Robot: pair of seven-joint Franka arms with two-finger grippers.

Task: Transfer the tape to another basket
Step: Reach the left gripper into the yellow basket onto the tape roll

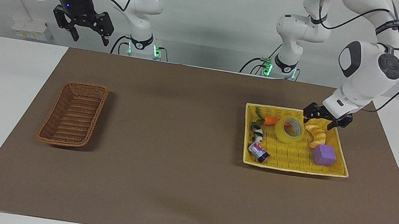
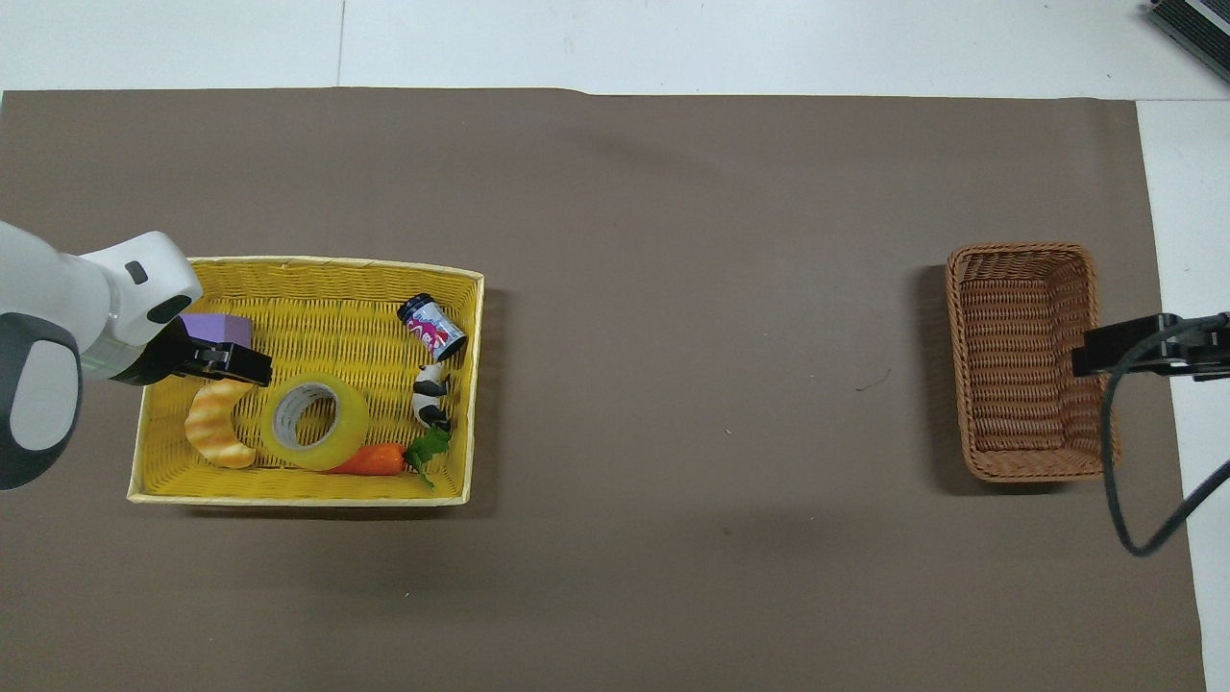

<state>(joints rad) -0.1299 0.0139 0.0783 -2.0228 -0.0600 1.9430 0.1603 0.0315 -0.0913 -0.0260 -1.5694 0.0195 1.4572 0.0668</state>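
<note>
One roll of tape point(image 1: 289, 129) is lying in the yellow basket point(image 1: 294, 166), its hole tilted upward, between one croissant toy point(image 1: 316, 134) and one toy carrot point(image 1: 271, 121). The left pincer point(image 1: 325, 121) is hanging released over the croissant. The right pincer point(image 1: 82, 27), also spread, is waiting high above the tabletop; one brown wicker basket point(image 1: 73, 114) is sitting empty.

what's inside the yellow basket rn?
In the yellow basket: tape, croissant, purple block, carrot, cow figure, small can. Left gripper hides part of the croissant from overhead.
</note>
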